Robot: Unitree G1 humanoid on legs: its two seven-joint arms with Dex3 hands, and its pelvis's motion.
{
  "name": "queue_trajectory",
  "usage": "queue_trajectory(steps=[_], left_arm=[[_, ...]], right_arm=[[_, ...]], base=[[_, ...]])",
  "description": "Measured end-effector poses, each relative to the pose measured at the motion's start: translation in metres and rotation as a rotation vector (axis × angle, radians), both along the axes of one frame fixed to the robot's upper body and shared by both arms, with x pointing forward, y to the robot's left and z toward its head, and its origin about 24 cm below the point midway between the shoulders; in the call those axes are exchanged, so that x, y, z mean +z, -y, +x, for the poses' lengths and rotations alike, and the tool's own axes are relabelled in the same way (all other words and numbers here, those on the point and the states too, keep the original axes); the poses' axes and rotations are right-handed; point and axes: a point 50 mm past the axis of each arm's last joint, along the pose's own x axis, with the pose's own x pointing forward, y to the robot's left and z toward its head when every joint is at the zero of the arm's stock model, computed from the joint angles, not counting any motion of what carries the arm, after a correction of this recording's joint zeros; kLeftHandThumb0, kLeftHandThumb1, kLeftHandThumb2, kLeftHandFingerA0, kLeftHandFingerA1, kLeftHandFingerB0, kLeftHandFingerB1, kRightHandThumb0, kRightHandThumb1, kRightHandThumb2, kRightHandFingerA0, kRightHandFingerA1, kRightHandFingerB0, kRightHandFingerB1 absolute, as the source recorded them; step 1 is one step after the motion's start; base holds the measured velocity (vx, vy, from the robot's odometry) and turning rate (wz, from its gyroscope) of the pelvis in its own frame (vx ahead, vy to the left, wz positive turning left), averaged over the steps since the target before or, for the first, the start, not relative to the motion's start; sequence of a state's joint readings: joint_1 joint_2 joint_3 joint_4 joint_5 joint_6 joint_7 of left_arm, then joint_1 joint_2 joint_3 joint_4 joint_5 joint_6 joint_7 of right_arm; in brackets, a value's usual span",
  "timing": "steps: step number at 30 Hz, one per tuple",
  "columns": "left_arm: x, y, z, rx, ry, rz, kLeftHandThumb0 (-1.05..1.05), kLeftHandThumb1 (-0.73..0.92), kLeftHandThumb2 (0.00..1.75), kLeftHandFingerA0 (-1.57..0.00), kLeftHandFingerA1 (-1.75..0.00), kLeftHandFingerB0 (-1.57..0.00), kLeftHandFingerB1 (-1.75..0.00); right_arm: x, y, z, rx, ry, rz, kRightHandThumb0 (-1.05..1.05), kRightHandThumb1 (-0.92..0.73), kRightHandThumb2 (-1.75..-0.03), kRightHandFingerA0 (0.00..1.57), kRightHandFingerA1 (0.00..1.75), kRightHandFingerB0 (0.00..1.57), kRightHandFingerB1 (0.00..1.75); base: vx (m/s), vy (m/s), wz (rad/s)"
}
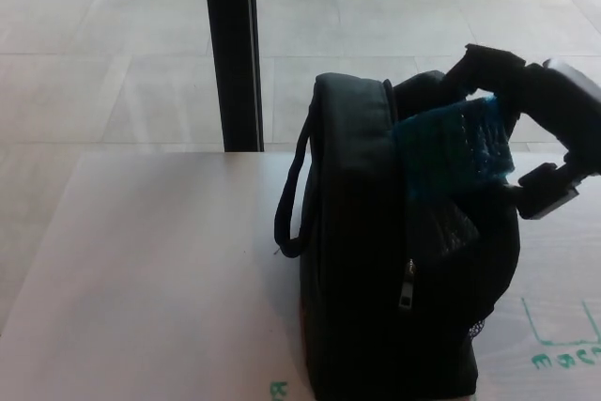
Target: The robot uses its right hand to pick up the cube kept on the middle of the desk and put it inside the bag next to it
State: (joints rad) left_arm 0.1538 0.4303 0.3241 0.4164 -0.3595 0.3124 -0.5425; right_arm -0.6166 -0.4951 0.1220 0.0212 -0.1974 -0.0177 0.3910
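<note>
A pale, smooth desk surface [141, 279] fills the lower frame, with green marker lines [563, 331] at lower right. Beyond, light grey floor tiles [103, 35] spread across the top. A black vertical post [231, 49] rises upper centre-left.

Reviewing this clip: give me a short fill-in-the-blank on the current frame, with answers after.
1. The right robot hand holds a teal ____.
2. The cube is at the top opening of the black ____.
3. The bag stands on the ____.
4. Behind the desk rises a black ____.

Answers: cube; bag; desk; post
</note>
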Motion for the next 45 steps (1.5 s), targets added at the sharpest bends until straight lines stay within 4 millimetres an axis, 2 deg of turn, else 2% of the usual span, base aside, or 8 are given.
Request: queue_trajectory(steps=[6, 13, 22, 23, 29, 31, 39, 45], left_arm=[[0.000, 0.000, 0.000, 0.000, 0.000, 0.000, -0.67, 0.63, 0.90, -0.17, -0.55, -0.09, -0.47], [0.000, 0.000, 0.000, 0.000, -0.002, -0.001, -0.65, 0.78, 0.61, -0.22, -0.54, -0.13, -0.39], [0.000, 0.000, 0.001, -0.003, -0.003, 0.001, -0.67, 0.77, 0.63, -0.23, -0.54, -0.14, -0.40], [0.000, 0.000, 0.001, -0.003, -0.003, 0.002, -0.66, 0.78, 0.62, -0.22, -0.53, -0.13, -0.39], [0.000, 0.000, 0.001, -0.004, -0.005, 0.005, -0.65, 0.79, 0.62, -0.24, -0.54, -0.14, -0.39], [0.000, 0.000, 0.002, -0.007, -0.005, 0.005, -0.66, 0.78, 0.62, -0.24, -0.54, -0.15, -0.40], [0.000, 0.000, 0.003, -0.007, -0.003, 0.003, -0.66, 0.78, 0.61, -0.22, -0.55, -0.13, -0.40], [-0.001, 0.000, 0.002, -0.004, -0.005, 0.002, -0.67, 0.77, 0.62, -0.24, -0.55, -0.14, -0.40]], right_arm=[[-0.002, 0.008, 0.000, 0.009, -0.056, -0.047, -0.15, -0.52, -1.12, 0.86, 1.75, 0.73, 1.60], [-0.006, 0.000, 0.000, 0.014, -0.086, -0.096, -0.26, -0.73, -0.73, 0.84, 1.66, 0.76, 0.76], [-0.004, -0.026, -0.001, 0.020, -0.084, -0.173, -0.36, -0.53, -1.00, 1.21, 1.34, 0.79, 0.79], [-0.003, -0.031, 0.000, 0.014, -0.085, -0.190, -0.32, -0.69, -0.68, 0.94, 1.68, 0.78, 0.63], [0.003, -0.042, 0.007, -0.008, -0.114, -0.271, -0.43, -0.67, -0.59, 0.71, 0.87, 0.43, 0.43], [0.007, -0.044, 0.009, -0.020, -0.121, -0.309, -0.53, -0.65, -0.59, 0.14, 0.76, 0.30, 0.38], [0.023, -0.042, 0.013, -0.101, -0.095, -0.431, -0.73, -0.50, -0.72, 0.00, 0.00, 0.07, 0.32], [0.029, -0.048, 0.014, -0.142, -0.076, -0.540, -0.94, -0.53, -0.89, 0.00, 0.19, 0.00, 0.09]], base=[[0.00, 0.000, 0.00], [0.00, 0.000, 0.00], [0.00, 0.000, 0.00], [0.00, 0.000, 0.00], [0.00, 0.000, 0.00], [0.00, 0.000, 0.00], [0.00, 0.000, 0.00], [0.00, 0.000, 0.00]])
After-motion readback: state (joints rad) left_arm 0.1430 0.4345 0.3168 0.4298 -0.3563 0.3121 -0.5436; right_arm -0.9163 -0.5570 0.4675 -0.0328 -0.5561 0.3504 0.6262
